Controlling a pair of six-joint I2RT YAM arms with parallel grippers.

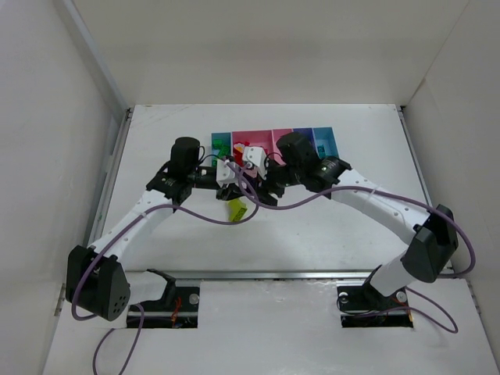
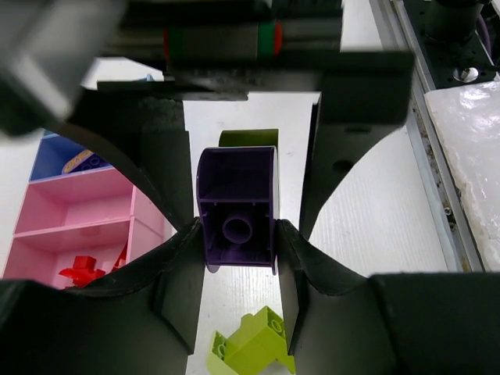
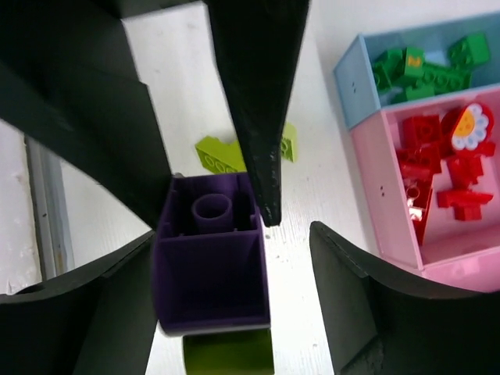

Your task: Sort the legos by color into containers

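- Step in hand, as I judge it: a purple brick (image 2: 237, 207) is being passed from one arm to the other. The left jaws are closed on it and pinch its two flat sides. The right jaws stand apart around it, with one finger against the brick (image 3: 211, 266) and a clear gap at the other.
- The brick hangs between the two wrists, in front of the row of bins (image 1: 273, 141) and near the pink ones. It is not yet in any bin.
- The next move calls for the right jaws to close on the brick and the left jaws to let go. The right arm should then carry it to the purple-blue bin (image 2: 55, 156) and open over it.
- The brick is smooth, glossy hard plastic, hollow underneath with a round tube inside, and one end is curved. An olive-green piece (image 2: 250, 138) sits at its far end; I cannot tell whether the two are joined.
- Lime bricks (image 3: 223, 152) with studs lie loose on the white table (image 1: 328, 226).
- The bins are thin-walled, shallow plastic. The light blue one (image 3: 355, 78) holds green bricks (image 3: 422, 70), and the pink one (image 3: 375, 211) holds red pieces (image 3: 426, 156).
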